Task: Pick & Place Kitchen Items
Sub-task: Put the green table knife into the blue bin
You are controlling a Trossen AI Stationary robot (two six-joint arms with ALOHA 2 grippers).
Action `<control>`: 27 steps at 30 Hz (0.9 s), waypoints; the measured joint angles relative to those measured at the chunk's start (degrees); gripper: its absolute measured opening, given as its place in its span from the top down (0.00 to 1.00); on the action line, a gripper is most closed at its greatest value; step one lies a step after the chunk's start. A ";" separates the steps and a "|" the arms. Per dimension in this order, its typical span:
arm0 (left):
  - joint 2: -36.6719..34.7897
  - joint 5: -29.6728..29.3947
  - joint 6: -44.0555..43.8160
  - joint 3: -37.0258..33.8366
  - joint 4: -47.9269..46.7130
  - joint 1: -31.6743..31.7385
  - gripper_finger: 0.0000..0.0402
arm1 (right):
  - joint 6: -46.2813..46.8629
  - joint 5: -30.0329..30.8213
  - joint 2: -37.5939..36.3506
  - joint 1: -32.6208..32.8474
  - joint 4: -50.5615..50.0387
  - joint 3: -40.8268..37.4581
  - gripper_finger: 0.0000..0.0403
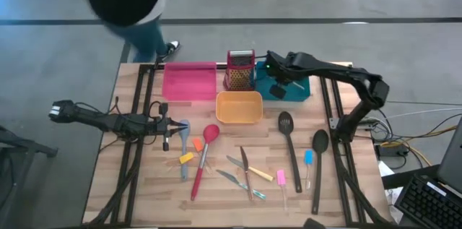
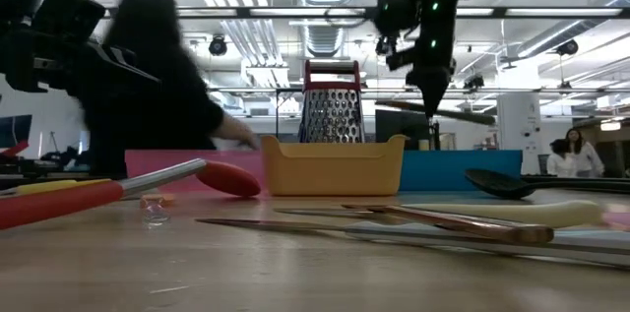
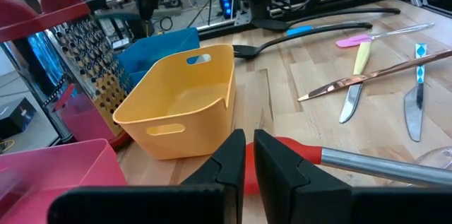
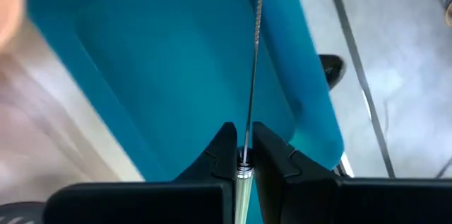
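- My left gripper hangs low over the bench, fingers pinched together on nothing, just beside the red spoon.
- Loose kitchen items lie across the middle: knives, short coloured pieces, black spoons to the right.
- My right gripper hovers above the teal tray, clamped on a slim metal utensil by its handle end.
- I judge it light, stiff and slippery; a firm hold near the handle suits it.
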 joint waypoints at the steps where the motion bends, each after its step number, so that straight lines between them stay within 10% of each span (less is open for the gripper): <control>1: 0.00 0.00 -0.02 0.00 0.00 0.00 0.91 | -0.29 -0.18 1.09 -0.44 -0.01 0.00 0.97; 27: 0.02 0.00 0.00 0.00 0.00 0.04 0.91 | -2.70 -8.18 13.15 -6.88 5.61 -0.56 0.97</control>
